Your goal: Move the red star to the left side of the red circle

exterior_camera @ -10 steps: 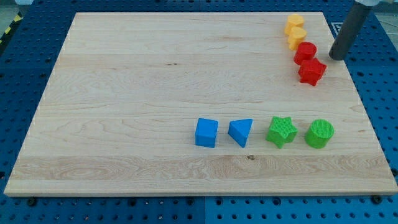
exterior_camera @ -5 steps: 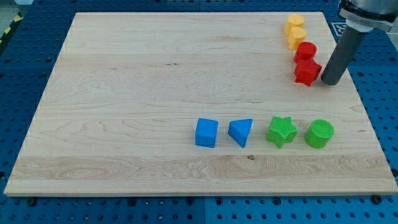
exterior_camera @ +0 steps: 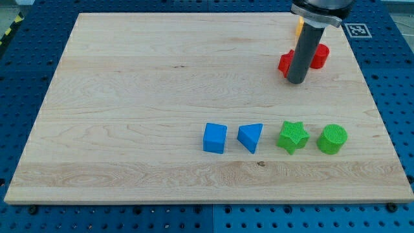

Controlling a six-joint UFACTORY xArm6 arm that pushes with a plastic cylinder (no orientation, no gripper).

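Board (exterior_camera: 142,97) pale wood, matt, visible grain. Green circle (exterior_camera: 332,138) ribbed plastic-looking top. My rod (exterior_camera: 304,55) dark, matt, smooth. Surrounding table (exterior_camera: 19,71) blue, perforated.

Red star (exterior_camera: 285,63): red block near the view's top right of the board; mostly hidden behind the dark rod, only its left part shows, so the star outline cannot be confirmed.
Red star position: on the view's left of the red circle, at about the same height in the view.
Red circle (exterior_camera: 319,55): red round block, lying flat; its left part is hidden by the rod.
Contact between the two: cannot tell; the rod covers the space between them.
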